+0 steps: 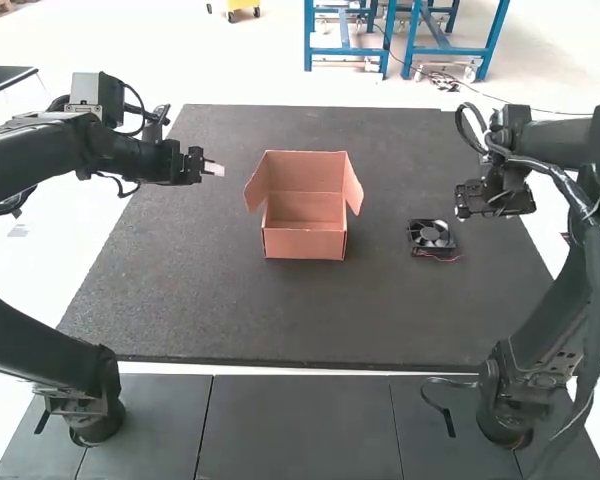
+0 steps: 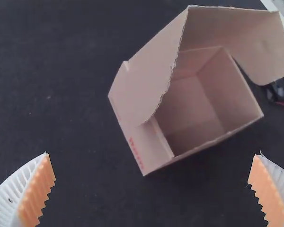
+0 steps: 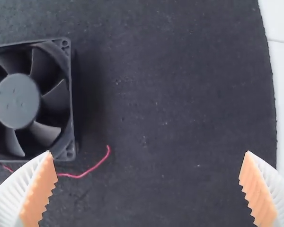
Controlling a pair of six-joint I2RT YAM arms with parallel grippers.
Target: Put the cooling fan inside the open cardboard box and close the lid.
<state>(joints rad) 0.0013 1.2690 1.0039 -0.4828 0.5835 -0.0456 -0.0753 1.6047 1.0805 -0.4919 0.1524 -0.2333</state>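
One open cardboard box point(image 1: 303, 243), flaps up; cooling fan point(image 1: 432, 236) outside, nearby.

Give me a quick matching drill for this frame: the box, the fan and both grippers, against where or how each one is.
Things:
1. cardboard box
2. cooling fan
3. left gripper
4. right gripper

States:
A. lying flat on the mat, right of the box
B. open, above the mat beside the fan
C. lid up, nothing inside
D. open, above the mat left of the box

Pairs: 1-C, 2-A, 3-D, 4-B.
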